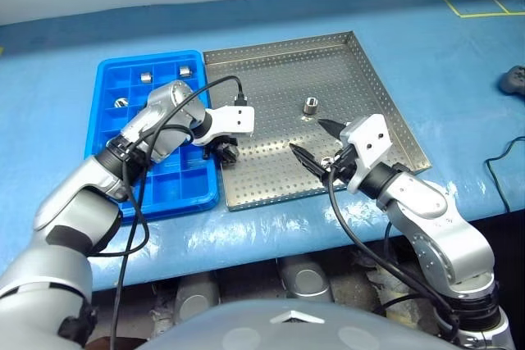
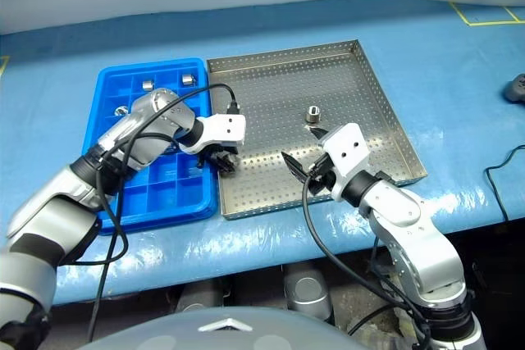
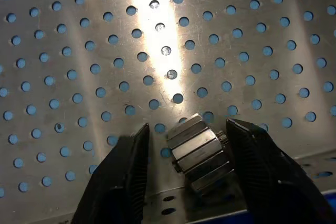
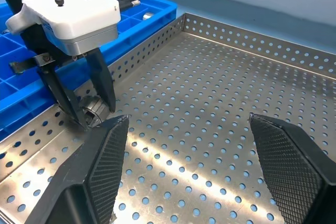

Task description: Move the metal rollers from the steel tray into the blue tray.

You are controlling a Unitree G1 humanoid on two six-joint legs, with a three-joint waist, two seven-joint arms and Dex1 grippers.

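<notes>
Left gripper (image 3: 184, 153) down in steel tray (image 1: 361, 96) by edge nearest blue tray (image 1: 115, 133), fingers narrowed astride roller (image 3: 200, 153), gap one side, not yet clamped; second roller (image 1: 311, 106) mid-tray; right gripper (image 4: 186, 161) wide, empty, hovering clear.

The steel tray (image 1: 361, 79) is showing shiny silver with a regular dotted pattern of holes. The blue tray (image 1: 111, 71) is gleaming bright blue in a square grid. The metal rollers (image 1: 311, 106) are glinting silver. The tabletop (image 1: 459, 63) is showing light blue.
</notes>
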